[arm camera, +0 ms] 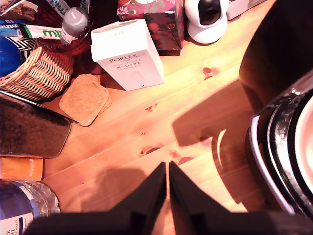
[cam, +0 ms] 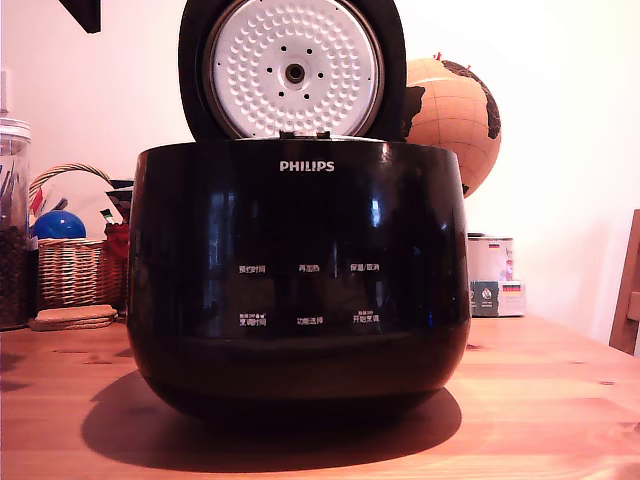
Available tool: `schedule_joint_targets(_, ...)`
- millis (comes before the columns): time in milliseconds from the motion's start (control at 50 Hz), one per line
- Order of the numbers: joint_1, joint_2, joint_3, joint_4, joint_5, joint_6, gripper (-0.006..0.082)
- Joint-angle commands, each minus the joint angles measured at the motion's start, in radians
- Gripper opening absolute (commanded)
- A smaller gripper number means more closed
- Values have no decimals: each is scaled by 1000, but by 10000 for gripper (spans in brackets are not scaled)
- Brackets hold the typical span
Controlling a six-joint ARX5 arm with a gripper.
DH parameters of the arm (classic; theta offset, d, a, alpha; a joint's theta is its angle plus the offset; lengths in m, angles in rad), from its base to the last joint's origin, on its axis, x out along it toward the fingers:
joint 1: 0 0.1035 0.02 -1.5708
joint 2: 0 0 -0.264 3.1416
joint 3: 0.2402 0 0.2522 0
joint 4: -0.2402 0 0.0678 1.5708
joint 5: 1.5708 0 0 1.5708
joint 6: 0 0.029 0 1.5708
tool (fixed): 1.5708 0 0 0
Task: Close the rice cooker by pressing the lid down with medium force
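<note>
The rice cooker (cam: 300,290), glossy black with a white PHILIPS logo, stands on the wooden table (cam: 560,410) in the middle of the exterior view. Its lid (cam: 293,68) stands open and upright behind the pot, the dimpled silver-white inner plate facing the camera. In the wrist view the cooker's metal rim (arm camera: 276,147) and the black lid (arm camera: 281,54) show at the edge. My gripper (arm camera: 167,169) hovers over bare table beside the cooker, shut with nothing between its fingers. A dark piece (cam: 85,12) at the exterior view's top left may be the arm.
A wicker basket (cam: 70,265) with a blue ball (cam: 58,224), a glass jar (cam: 12,230) and cork coasters (arm camera: 85,98) stand on the exterior view's left. A globe (cam: 455,115) is behind on the right. A white PORLEX box (arm camera: 127,54) and a white camera (arm camera: 208,19) are nearby.
</note>
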Motion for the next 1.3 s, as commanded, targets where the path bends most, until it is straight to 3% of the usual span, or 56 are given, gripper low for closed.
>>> schedule_joint_targets(0,27,-4,-6,4,2,-10,-19)
schedule_joint_targets(240,27,-4,-6,8,2,-22,-19)
schedule_joint_targets(420,27,-4,-6,106,26,-29,-19)
schedule_joint_targets(840,36,27,-6,441,399,-127,-20)
schedule_joint_targets(1280,32,129,-6,504,622,-187,-19)
